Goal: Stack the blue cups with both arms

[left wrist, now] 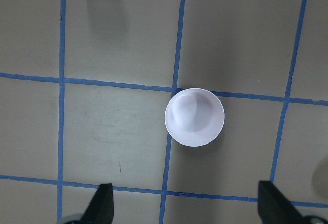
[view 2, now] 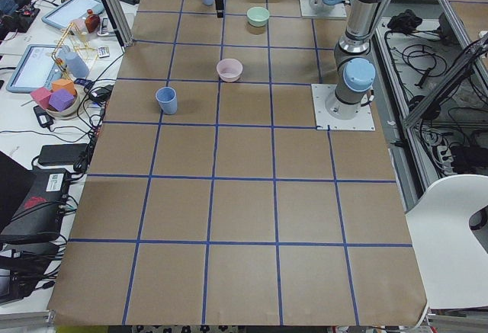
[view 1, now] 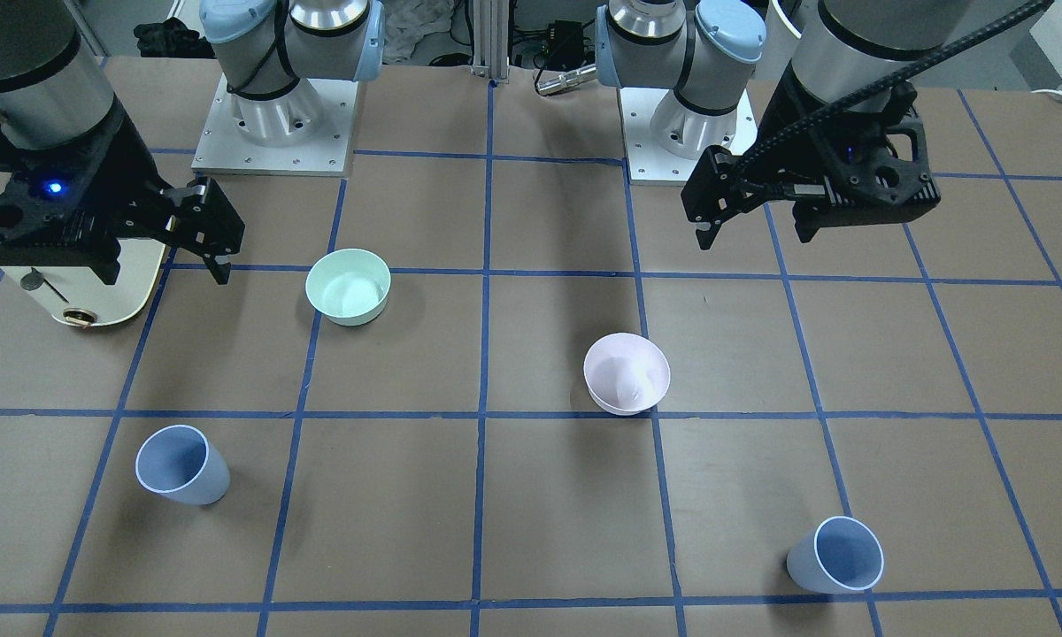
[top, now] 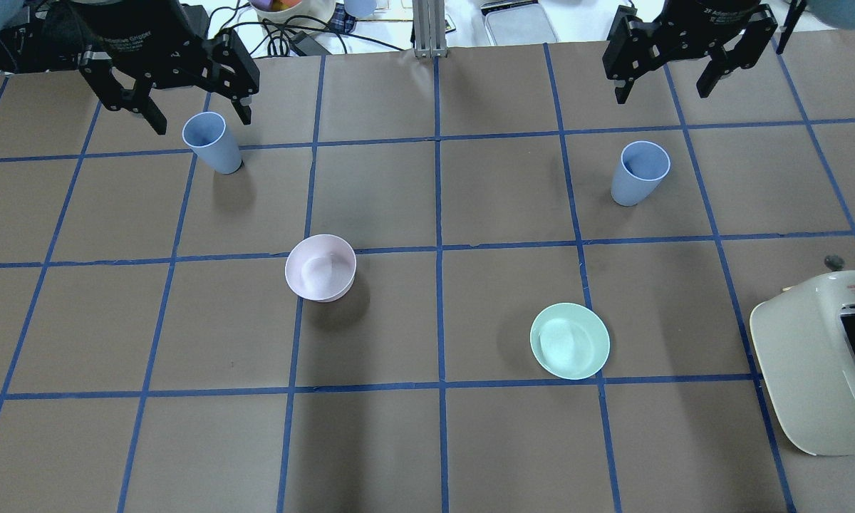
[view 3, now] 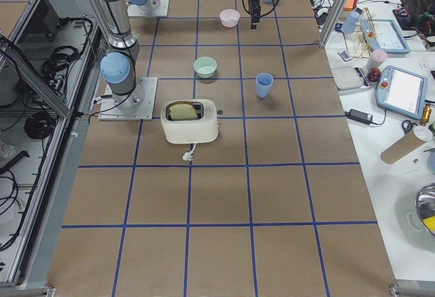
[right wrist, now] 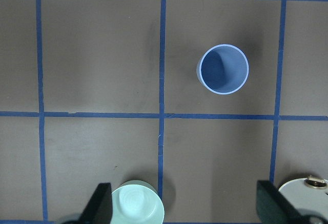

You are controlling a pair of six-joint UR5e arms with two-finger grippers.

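Pastel dishes on a brown table (top: 470,442) gridded with blue tape (top: 439,313).
The pink bowl (top: 320,267) is coloured a pale, plain pink. The bowl (top: 569,340) to its right in the overhead view is mint green. Both cups (top: 212,142) (top: 639,173) beyond it are tinted periwinkle blue, with lighter rims. The toaster (top: 812,356), far to its right, is cream. The left gripper (view 1: 754,239) and right gripper (top: 661,96) are black, and the arms (view 1: 690,106) (view 1: 270,106) are grey with light-blue caps.

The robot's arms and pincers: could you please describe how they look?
Both the left arm and right arm are grey metal tubes with light-blue joint caps. The left pincer and right pincer are black, angular and two-fingered. A black ribbed cable runs to the left one; a blue light glows on the right one.
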